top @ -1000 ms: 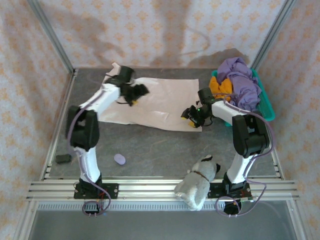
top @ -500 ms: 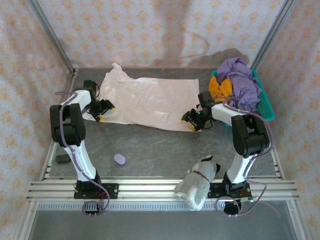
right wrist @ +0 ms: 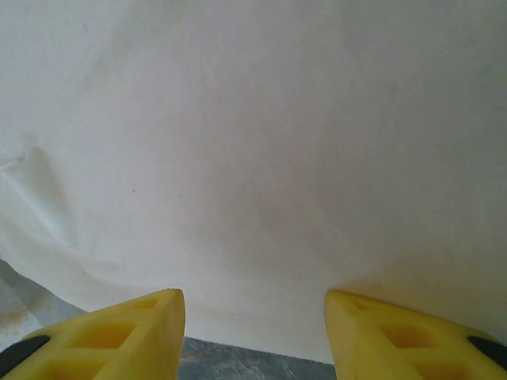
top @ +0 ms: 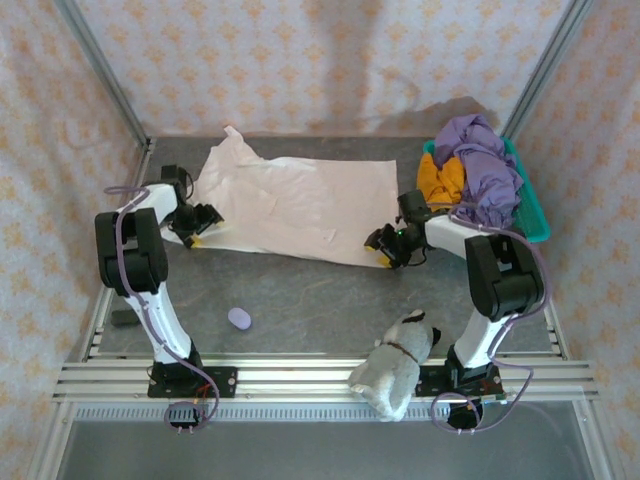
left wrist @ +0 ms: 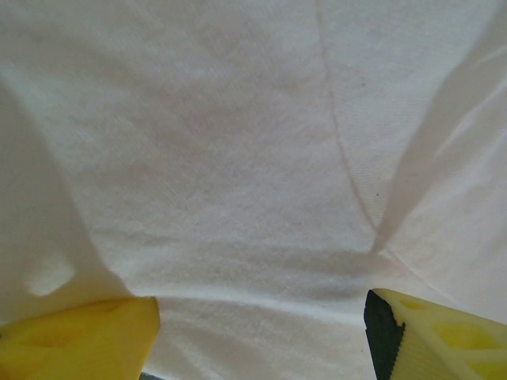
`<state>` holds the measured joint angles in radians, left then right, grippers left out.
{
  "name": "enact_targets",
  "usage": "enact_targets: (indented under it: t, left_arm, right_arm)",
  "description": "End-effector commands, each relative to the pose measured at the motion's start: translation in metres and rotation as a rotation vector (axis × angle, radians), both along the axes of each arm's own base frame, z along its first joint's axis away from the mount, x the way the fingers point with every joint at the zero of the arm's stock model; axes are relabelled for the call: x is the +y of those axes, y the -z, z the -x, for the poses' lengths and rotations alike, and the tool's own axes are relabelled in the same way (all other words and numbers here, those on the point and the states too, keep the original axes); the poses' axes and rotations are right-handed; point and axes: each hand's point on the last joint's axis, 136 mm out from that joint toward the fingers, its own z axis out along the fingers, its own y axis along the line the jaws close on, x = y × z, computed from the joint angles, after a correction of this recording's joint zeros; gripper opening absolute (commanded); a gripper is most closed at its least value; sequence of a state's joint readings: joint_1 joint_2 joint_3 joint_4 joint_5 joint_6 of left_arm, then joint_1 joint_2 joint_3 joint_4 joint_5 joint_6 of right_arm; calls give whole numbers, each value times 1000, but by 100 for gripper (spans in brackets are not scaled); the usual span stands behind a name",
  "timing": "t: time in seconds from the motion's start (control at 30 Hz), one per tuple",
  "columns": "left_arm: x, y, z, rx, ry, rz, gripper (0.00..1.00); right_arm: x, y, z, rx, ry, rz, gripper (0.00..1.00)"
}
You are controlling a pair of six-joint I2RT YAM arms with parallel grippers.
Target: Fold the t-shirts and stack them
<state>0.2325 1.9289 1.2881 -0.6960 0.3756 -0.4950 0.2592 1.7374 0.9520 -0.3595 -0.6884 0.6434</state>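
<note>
The cream-white t-shirt [top: 300, 205] lies spread flat across the back of the grey table. My left gripper [top: 196, 222] is at the shirt's left edge, open, its yellow fingers [left wrist: 79, 336] wide apart with the cloth [left wrist: 238, 158] running between them. At the shirt's near right corner my right gripper [top: 386, 246] is also open. Its fingertips [right wrist: 119, 336] straddle the cloth's hem [right wrist: 253, 237], with bare table just below. A purple t-shirt [top: 490, 165] and an orange t-shirt [top: 440, 178] are heaped in the basket.
The teal basket [top: 535, 215] stands at the back right against the wall. A grey-white plush toy [top: 400, 365] lies by the right arm's base. A small lilac object [top: 240, 318] and a dark block [top: 125, 317] sit on the near left of the table.
My left arm swung from above the shirt's upper left out to its left edge, and the shirt's left part now lies uncovered. My right gripper shifted slightly nearer.
</note>
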Motion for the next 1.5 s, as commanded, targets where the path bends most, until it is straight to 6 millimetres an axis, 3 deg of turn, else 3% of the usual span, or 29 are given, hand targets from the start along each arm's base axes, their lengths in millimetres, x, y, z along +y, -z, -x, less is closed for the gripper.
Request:
enact_targets:
  t: [0.0,0.1,0.17,0.3,0.43,0.57,0.67,0.8,0.97,1.23,1.47]
  left_arm:
    - [12,20,69,203,-11,-74,75]
    - [3,15,92,191,-35,-58,75]
    - [-6,8,96,141,-50,-26,75]
    - [-16,-32,93,46,-21,7,75]
    - [4,-88,88,9,40,-67,76]
    - [36,-112,89,46,66,-109,75]
    - [54,-108,92,134,129,-133,73]
    - [71,-87,89,229,173,-135,70]
    - [71,-61,73,228,180,-77,60]
    - [90,-36,81,343,213,-150,57]
    - [87,-20,86,377,212,-127,50]
  right_arm:
    - [-27,27,43,151,39,143,51]
    - [-32,25,52,158,37,161,51]
    - [-32,20,57,151,28,152,51]
    - [-22,-7,55,78,-8,95,52]
    - [-18,-34,53,25,-45,77,52]
    - [-15,-40,50,7,-46,52,52]
    - [-11,-38,48,2,-42,33,52]
    - [-9,-33,45,13,-65,28,52]
    - [-6,-28,44,30,-85,26,52]
    - [-1,-23,41,48,-99,3,52]
    - [0,-22,40,58,-115,-1,52]
